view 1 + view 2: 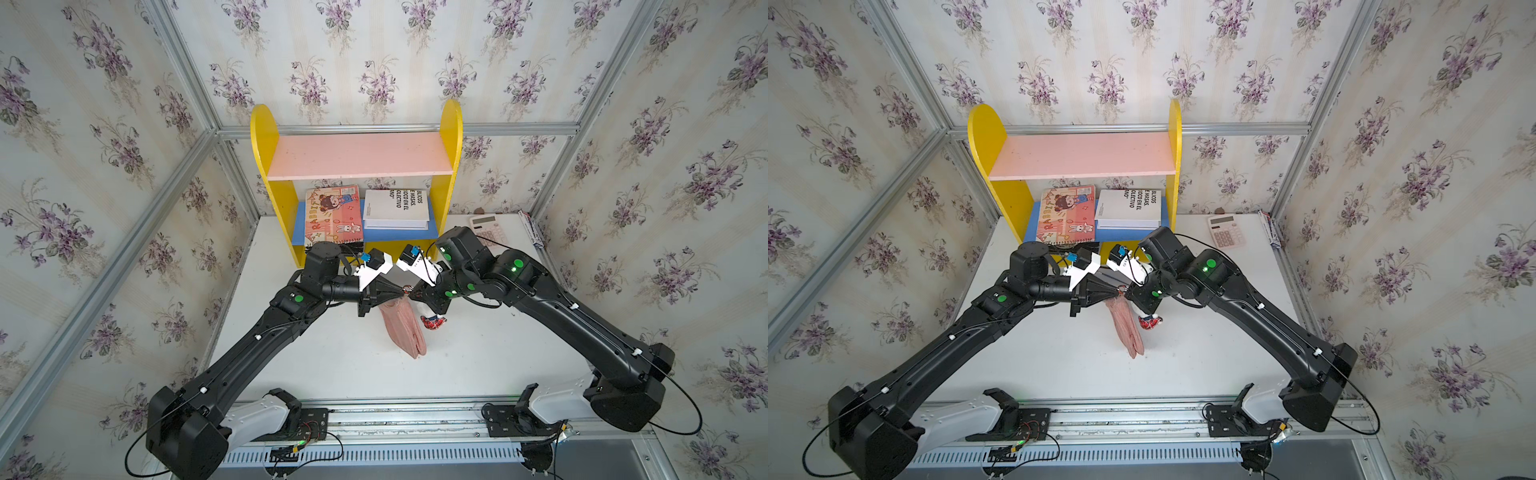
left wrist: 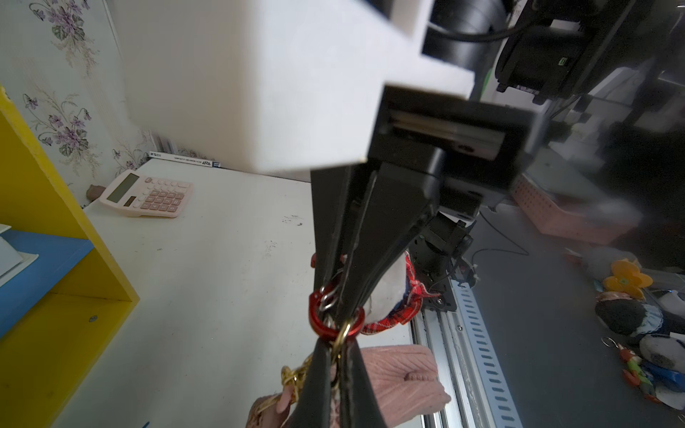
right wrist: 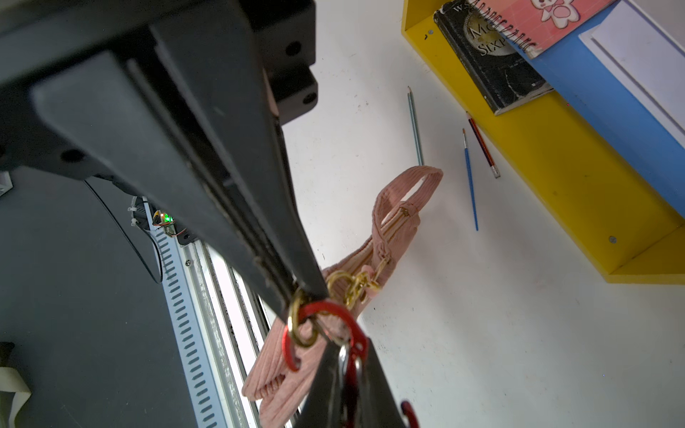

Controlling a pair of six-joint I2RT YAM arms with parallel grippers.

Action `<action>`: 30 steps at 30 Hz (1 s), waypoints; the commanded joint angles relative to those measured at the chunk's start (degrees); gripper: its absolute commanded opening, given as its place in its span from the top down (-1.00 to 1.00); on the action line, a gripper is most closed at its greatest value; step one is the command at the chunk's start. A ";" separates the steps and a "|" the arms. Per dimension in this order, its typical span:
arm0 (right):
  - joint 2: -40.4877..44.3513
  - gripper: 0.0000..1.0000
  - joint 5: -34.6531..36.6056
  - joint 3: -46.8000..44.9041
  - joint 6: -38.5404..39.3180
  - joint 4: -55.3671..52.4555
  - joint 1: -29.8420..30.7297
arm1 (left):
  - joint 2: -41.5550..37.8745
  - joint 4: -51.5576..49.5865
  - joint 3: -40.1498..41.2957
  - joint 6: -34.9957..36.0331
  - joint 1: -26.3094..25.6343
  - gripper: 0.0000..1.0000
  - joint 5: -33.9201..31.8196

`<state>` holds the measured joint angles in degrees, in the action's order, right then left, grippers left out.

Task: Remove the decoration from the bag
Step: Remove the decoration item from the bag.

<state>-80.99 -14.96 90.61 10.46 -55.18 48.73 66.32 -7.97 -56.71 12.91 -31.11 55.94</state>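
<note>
The dusty-pink bag (image 1: 405, 328) hangs above the white table between both arms, also seen in the right wrist view (image 3: 393, 222). My left gripper (image 2: 339, 346) is shut on the gold ring of the bag's chain (image 2: 296, 374). The decoration (image 1: 432, 321), white plush with a red plaid body (image 2: 393, 296), dangles beside the bag from a red metal clasp (image 3: 333, 311). My right gripper (image 3: 348, 352) is shut on that clasp. The clasp still loops through the gold ring. In both top views the two fingertip pairs meet tip to tip (image 1: 1121, 291).
A yellow shelf (image 1: 451, 166) with books stands at the back, close behind the grippers. A pink calculator (image 1: 488, 228) and a pen box (image 1: 530, 228) lie at the back right. Pencils (image 3: 415, 126) and a blue brush (image 3: 470, 181) lie on the table by the shelf.
</note>
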 commanded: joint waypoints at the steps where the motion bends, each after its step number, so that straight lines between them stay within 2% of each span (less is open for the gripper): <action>1: -0.24 0.99 1.41 0.36 -1.71 2.32 0.05 | -0.14 1.48 -0.29 0.67 0.00 0.98 -0.41; 14: -0.31 1.00 7.04 0.41 -5.59 4.78 -0.04 | -0.03 0.52 -1.47 -0.81 -0.17 1.00 -8.50; 21: -1.24 1.00 9.56 0.27 -8.47 7.23 -0.04 | -0.08 1.82 -1.92 -2.94 -0.59 1.00 -10.38; 30: -1.54 1.00 9.60 -0.75 -14.11 13.25 -0.04 | 1.88 3.63 -2.60 -3.98 -1.63 1.00 -14.64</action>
<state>-82.37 -5.69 89.97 -0.58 -47.83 48.69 67.72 -5.80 -58.85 9.69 -32.40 41.82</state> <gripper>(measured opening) 0.113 0.085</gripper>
